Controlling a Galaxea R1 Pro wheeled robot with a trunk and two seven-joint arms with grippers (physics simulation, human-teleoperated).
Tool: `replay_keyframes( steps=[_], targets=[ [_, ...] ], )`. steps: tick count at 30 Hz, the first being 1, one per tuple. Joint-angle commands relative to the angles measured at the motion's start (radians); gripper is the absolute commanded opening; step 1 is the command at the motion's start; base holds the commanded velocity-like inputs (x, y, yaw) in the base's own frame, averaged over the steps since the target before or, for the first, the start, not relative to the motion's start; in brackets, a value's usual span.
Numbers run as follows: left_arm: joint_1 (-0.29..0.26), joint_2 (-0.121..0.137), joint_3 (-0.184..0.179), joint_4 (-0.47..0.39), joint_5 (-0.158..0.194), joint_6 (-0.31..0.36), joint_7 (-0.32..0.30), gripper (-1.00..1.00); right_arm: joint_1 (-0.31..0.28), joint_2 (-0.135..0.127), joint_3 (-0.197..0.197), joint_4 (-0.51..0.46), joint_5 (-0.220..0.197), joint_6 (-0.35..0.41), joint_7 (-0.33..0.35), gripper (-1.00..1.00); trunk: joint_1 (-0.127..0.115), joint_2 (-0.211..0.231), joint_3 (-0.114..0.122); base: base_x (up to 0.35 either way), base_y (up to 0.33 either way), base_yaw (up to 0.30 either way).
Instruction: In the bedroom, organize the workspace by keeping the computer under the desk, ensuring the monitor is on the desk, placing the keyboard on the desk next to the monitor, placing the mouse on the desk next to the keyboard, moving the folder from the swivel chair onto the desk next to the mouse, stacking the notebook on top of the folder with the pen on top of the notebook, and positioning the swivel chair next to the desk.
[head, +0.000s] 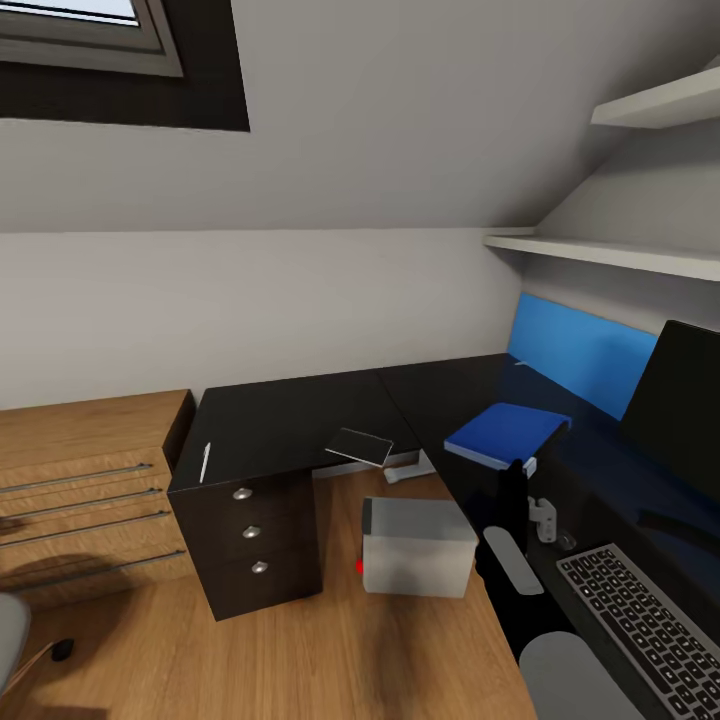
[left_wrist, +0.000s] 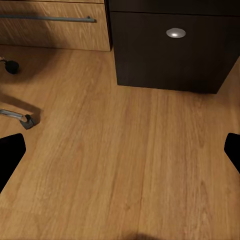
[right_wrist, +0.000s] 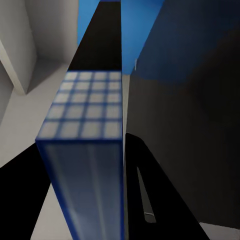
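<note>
While your right gripper (head: 521, 473) sits over the desk (head: 300, 415), its fingers (right_wrist: 150, 200) seem to be pressed against either side of the blue folder (head: 508, 432). In the right wrist view the folder's edge fills the gap between them. The folder is held above the desk top, just in front of the desk's blue back panel (head: 580, 350) and near the monitor (head: 680, 410), which stands at the desk's right end. You can see the keyboard (head: 640, 625) on the desk too, in front of the monitor and apart from the folder. At the desk's front edge a flat dark notebook (head: 360, 446) juts slightly past the rim. The pen (head: 205, 462) lies on the dark drawer unit (head: 255, 540) at the desk's left end, close to that unit's outer edge. The computer (head: 415, 548) stands on the wood floor (head: 300, 650) just in front of the desk, beside the drawer unit. Your left gripper (left_wrist: 122, 150) hangs over the floor off the desk's left end with its fingers spread wide and nothing between them. A chrome leg and castor of the swivel chair (left_wrist: 17, 117) show nearby, well apart from the desk, next to the light-wood drawer chest (head: 80, 480).
</note>
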Motion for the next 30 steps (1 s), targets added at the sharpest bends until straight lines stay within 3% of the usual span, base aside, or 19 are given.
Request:
replay_keyframes(
  steps=[1,30],
  targets=[
    [0.0,0.0,-0.009,0.0,0.004,-0.002,0.006,1.0,0.0,0.002,-0.002,0.0,-0.01,-0.001,0.01,-1.0,0.0,-0.001,-0.001,0.0,0.0,0.0],
    [-0.001,0.003,-0.009,0.0,0.001,-0.003,0.0,1.0,0.012,0.006,0.001,0.018,-0.009,0.006,0.004,-1.0,0.0,-0.001,-0.002,-0.031,0.0,-0.02]
  ],
)
